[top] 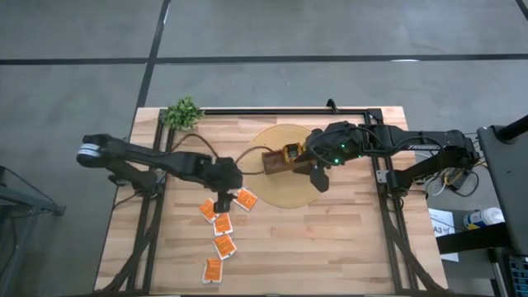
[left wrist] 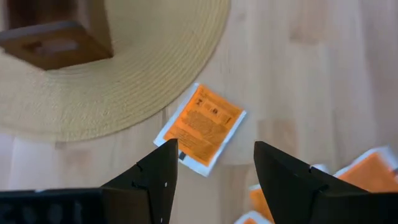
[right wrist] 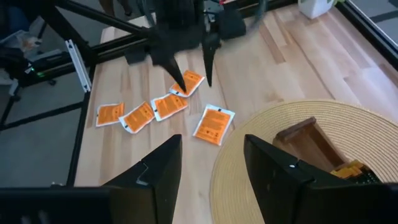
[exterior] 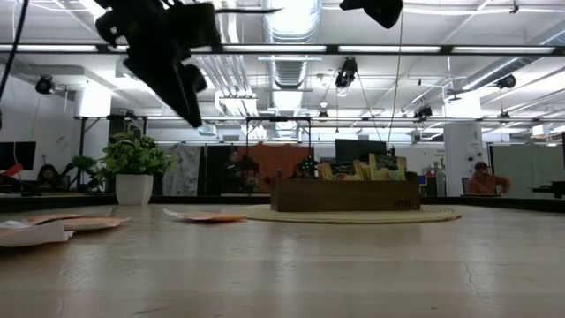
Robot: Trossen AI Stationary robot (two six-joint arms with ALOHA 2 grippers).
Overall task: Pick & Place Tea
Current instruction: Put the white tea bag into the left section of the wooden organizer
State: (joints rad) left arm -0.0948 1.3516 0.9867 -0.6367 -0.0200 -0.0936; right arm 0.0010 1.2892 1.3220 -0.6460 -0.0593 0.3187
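Note:
Several orange-and-white tea sachets lie flat on the wooden table, one (top: pixel 245 198) beside the round woven mat and others (top: pixel 222 223) in a loose row toward the near edge. My left gripper (top: pixel 223 204) hovers open above them; in its wrist view (left wrist: pixel 214 152) one sachet (left wrist: pixel 200 127) lies just ahead of the fingers. The brown wooden box (top: pixel 280 158) stands on the mat (top: pixel 285 194) with yellow sachets (top: pixel 290 153) upright inside. My right gripper (top: pixel 318 177) hangs open over the mat beside the box, holding nothing (right wrist: pixel 211 146).
A small potted plant (top: pixel 183 112) stands at the far left corner. A black frame (top: pixel 272 110) runs along the far edge and both sides of the table. Bare wood lies near the mat's right and near sides. People sit in the room beyond (exterior: pixel 481 179).

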